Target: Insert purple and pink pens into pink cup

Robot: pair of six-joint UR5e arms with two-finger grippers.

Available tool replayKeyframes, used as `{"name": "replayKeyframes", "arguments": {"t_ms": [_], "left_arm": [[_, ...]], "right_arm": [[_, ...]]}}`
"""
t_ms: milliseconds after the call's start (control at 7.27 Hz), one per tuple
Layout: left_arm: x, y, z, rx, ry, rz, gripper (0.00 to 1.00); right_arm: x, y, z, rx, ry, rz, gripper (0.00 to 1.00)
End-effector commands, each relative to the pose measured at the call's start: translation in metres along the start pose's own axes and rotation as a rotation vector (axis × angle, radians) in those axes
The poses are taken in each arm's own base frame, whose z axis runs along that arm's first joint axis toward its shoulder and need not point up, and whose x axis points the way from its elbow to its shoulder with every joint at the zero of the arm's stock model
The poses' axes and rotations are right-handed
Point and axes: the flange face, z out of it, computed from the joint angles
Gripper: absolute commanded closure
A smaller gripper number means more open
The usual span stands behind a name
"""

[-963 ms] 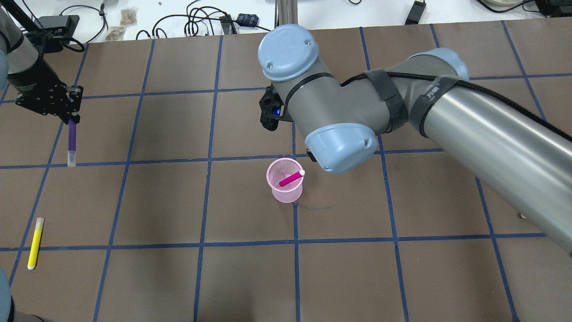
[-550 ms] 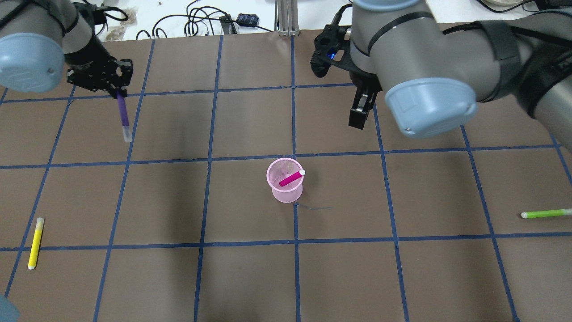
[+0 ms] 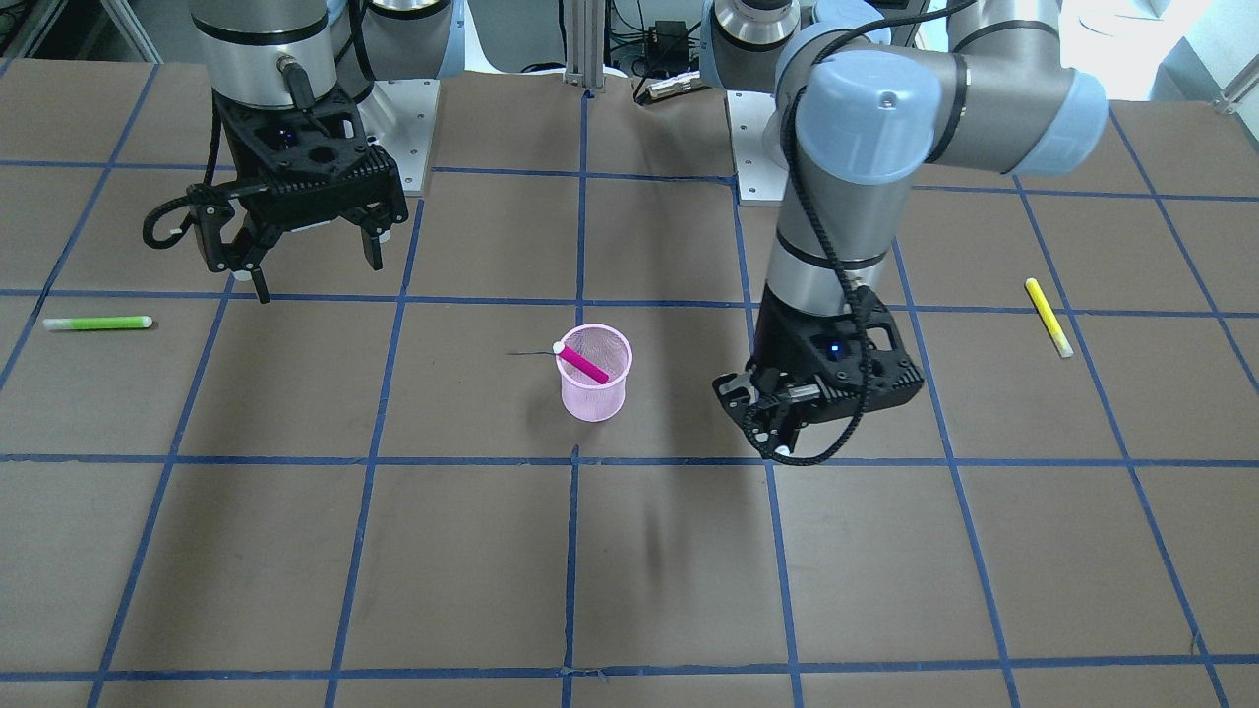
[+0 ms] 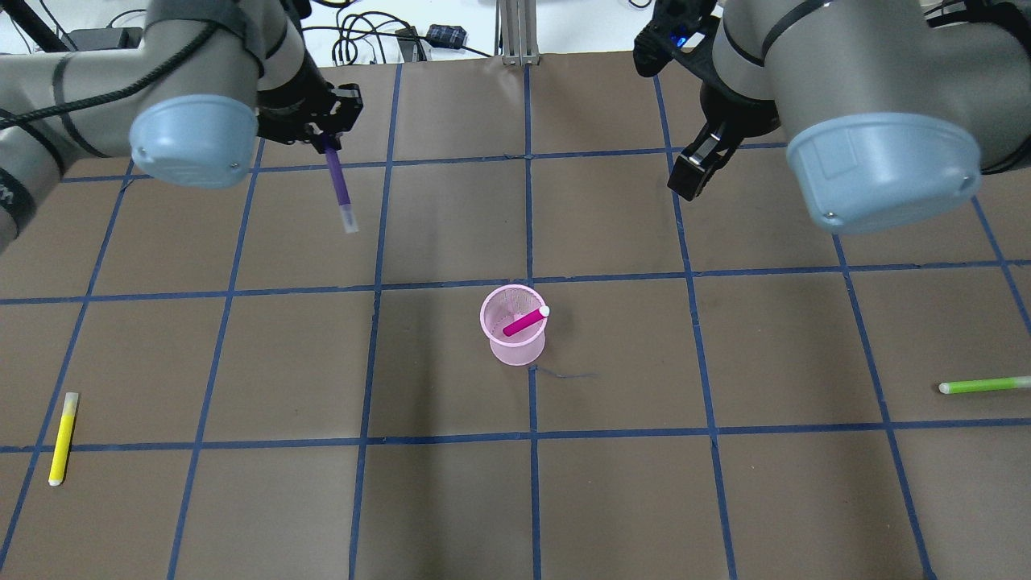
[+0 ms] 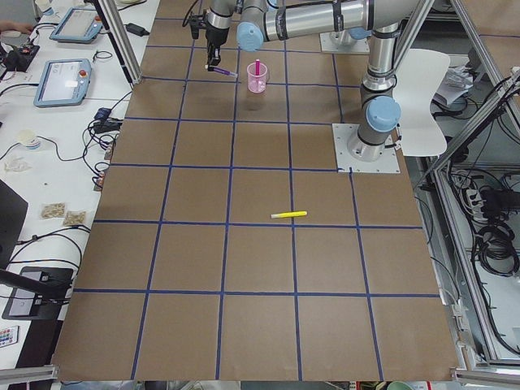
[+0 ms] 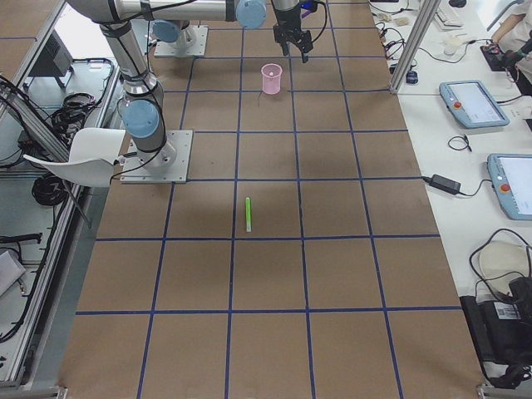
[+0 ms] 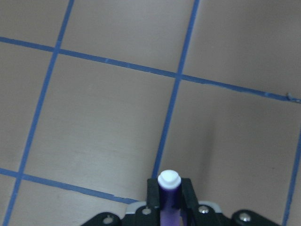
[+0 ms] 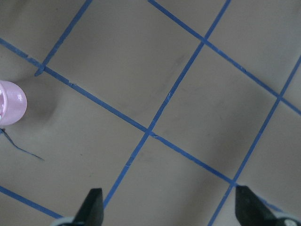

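Currently, the task is half done: the pink cup (image 4: 513, 338) stands mid-table with the pink pen (image 4: 523, 321) leaning inside it. My left gripper (image 4: 326, 142) is clamped on the purple pen (image 4: 339, 184), which sticks out sideways from the jaws, well off to the cup's far left and not yet inserted. The right gripper (image 3: 315, 264) hangs wide open and empty.

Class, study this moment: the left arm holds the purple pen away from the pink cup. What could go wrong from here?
1. The pink pen leans across the mouth of the pink cup, so the purple pen may strike it on entry.
2. The cup stands free; an off-centre touch could tip it.
3. The left gripper holds the purple pen by one end; it might tilt in the jaws.
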Motion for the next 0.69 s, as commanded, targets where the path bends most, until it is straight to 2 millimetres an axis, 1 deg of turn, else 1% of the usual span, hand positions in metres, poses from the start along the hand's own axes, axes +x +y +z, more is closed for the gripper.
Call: {"name": "replayKeyframes", "arguments": {"t_ms": [0, 138, 275, 413, 550], "left_arm": [[0.049, 0.058, 0.022, 0.030, 0.057, -0.077, 1.00], [0.063, 0.081, 0.027, 0.013, 0.060, -0.105, 1.00], [0.072, 0.092, 0.026, 0.023, 0.044, -0.091, 1.00], [0.078, 0.101, 0.024, 0.044, 0.016, -0.069, 1.00], [0.082, 0.111, 0.026, 0.037, 0.011, -0.055, 1.00]], "right_arm": [[-0.014, 0.015, 0.000, -0.105, -0.115, 0.244, 0.00], [-0.013, 0.015, -0.002, -0.106, -0.112, 0.303, 0.00], [-0.012, 0.017, -0.008, -0.097, -0.103, 0.409, 0.00], [-0.009, 0.019, -0.011, -0.088, -0.086, 0.442, 0.00], [-0.005, 0.019, -0.015, -0.071, -0.080, 0.464, 0.00]]}}
